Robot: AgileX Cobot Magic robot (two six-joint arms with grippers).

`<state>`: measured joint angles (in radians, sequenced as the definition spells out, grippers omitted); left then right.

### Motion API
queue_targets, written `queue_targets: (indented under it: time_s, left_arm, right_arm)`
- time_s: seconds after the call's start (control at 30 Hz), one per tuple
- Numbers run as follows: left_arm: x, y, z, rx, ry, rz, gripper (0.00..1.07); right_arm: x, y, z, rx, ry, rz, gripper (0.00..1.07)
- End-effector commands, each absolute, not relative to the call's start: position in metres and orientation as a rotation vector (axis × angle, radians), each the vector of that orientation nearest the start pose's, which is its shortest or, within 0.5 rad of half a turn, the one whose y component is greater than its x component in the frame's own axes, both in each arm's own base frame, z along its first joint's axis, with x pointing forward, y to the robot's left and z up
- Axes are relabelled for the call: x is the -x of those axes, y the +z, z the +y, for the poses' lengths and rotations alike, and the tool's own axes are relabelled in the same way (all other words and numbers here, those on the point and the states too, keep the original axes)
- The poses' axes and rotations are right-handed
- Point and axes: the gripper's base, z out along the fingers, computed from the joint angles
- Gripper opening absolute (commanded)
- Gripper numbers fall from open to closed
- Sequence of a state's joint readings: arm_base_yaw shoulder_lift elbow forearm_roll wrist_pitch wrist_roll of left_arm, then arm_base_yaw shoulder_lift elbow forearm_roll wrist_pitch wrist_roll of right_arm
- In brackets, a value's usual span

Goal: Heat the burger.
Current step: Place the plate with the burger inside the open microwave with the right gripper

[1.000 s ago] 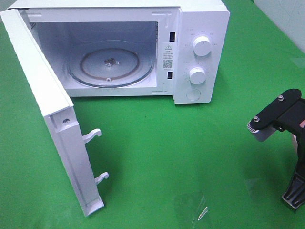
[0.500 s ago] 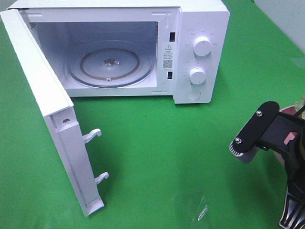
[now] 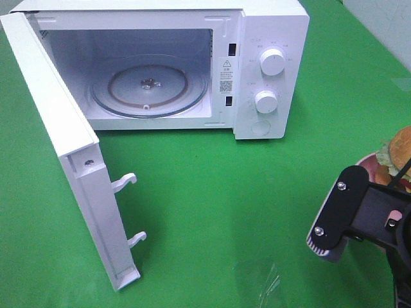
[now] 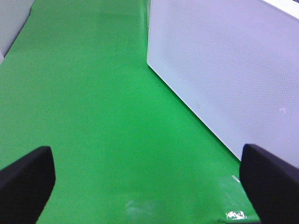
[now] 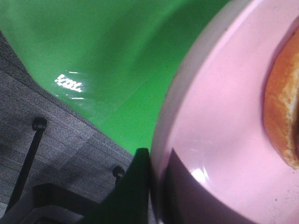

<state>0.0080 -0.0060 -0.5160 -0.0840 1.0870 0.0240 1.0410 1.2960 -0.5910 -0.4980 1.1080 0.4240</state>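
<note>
The burger (image 3: 401, 146), golden bun over green lettuce, sits on a pink plate (image 3: 367, 160) at the far right edge of the exterior view. Up close, the right wrist view shows the pink plate (image 5: 219, 126) with the bun (image 5: 285, 112) at its side. My right gripper (image 5: 154, 161) is shut on the plate's rim. Its black arm (image 3: 350, 212) covers most of the plate from above. My left gripper (image 4: 147, 179) is open, with a black fingertip (image 4: 28, 175) at each side over green cloth; it is out of the exterior view.
The white microwave (image 3: 270, 38) stands at the back, its door (image 3: 58, 128) swung wide to the left and its glass turntable (image 3: 149, 86) bare. Its perforated side wall (image 4: 224, 70) is beside my left gripper. A clear film scrap (image 3: 263, 279) lies near the front. Grey floor (image 5: 56, 140) shows past the table edge.
My right arm has swung toward the front of the table and turned. The burger and pink plate have come into view at the right edge. The microwave has not moved.
</note>
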Motion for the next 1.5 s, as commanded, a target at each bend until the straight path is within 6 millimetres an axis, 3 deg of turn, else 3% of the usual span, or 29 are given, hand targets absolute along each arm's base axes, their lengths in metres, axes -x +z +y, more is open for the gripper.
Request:
queue_targets:
  time_s: [0.03, 0.3, 0.83, 1.3, 1.5]
  left_arm:
    - [0.011, 0.281, -0.007, -0.023, -0.082, 2.014, 1.01]
    - [0.011, 0.281, -0.007, -0.023, -0.082, 2.014, 1.01]
    - [0.011, 0.281, -0.007, -0.023, -0.082, 2.014, 1.01]
    - [0.011, 0.281, -0.007, -0.023, -0.082, 2.014, 1.01]
    - [0.011, 0.281, -0.007, -0.023, -0.082, 2.014, 1.01]
  right_arm:
    - [-0.119, 0.202, 0.121, 1.278, -0.674, 2.563, 0.00]
    - [-0.117, 0.211, 0.117, 1.388, -0.636, 2.483, 0.00]
    - [-0.120, 0.211, 0.126, 1.542, -0.559, 2.340, 0.00]
    - [-0.129, 0.214, 0.135, 1.655, -0.550, 2.127, 0.01]
    - [-0.130, 0.215, 0.141, 1.798, -0.539, 1.970, 0.02]
